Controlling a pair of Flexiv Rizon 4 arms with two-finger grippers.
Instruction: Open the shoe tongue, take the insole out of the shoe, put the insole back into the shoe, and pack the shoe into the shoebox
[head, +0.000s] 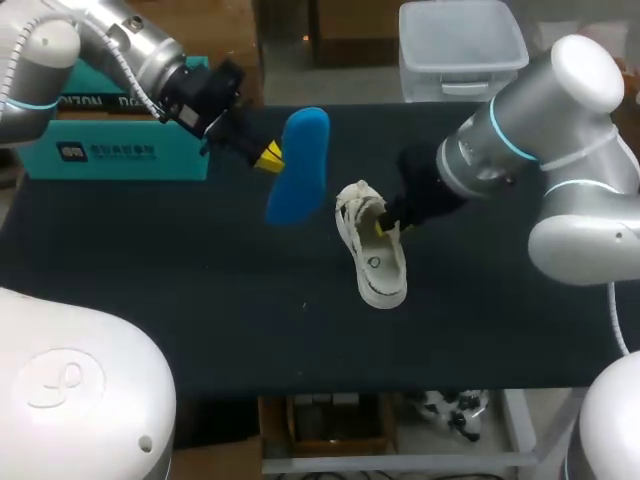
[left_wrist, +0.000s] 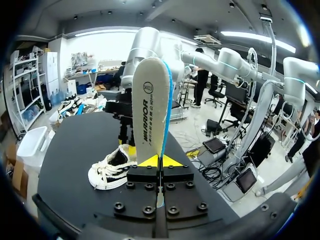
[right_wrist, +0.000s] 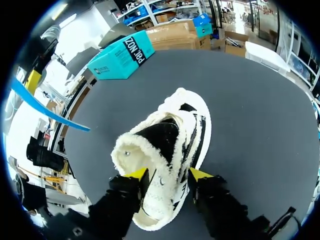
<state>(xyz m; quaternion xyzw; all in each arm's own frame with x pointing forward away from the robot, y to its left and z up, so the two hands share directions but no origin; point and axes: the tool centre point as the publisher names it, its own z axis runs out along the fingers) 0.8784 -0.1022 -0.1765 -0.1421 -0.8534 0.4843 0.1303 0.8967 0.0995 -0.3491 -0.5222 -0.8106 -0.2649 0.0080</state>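
My left gripper (head: 268, 156) is shut on the side edge of a blue insole (head: 300, 165) and holds it up in the air over the back of the table. In the left wrist view the insole (left_wrist: 150, 110) stands upright from the shut yellow tips (left_wrist: 160, 161), pale underside showing. The white fleece-lined shoe (head: 376, 252) lies on the black table, toe toward the back. My right gripper (head: 385, 225) is at its side. In the right wrist view its fingers (right_wrist: 168, 175) stand apart, astride the shoe's (right_wrist: 165, 145) side wall, one tip inside the opening and one outside.
The teal shoebox (head: 120, 150) stands at the back left of the table (head: 200, 300), behind my left arm; the right wrist view shows the shoebox (right_wrist: 120, 57) beyond the shoe.
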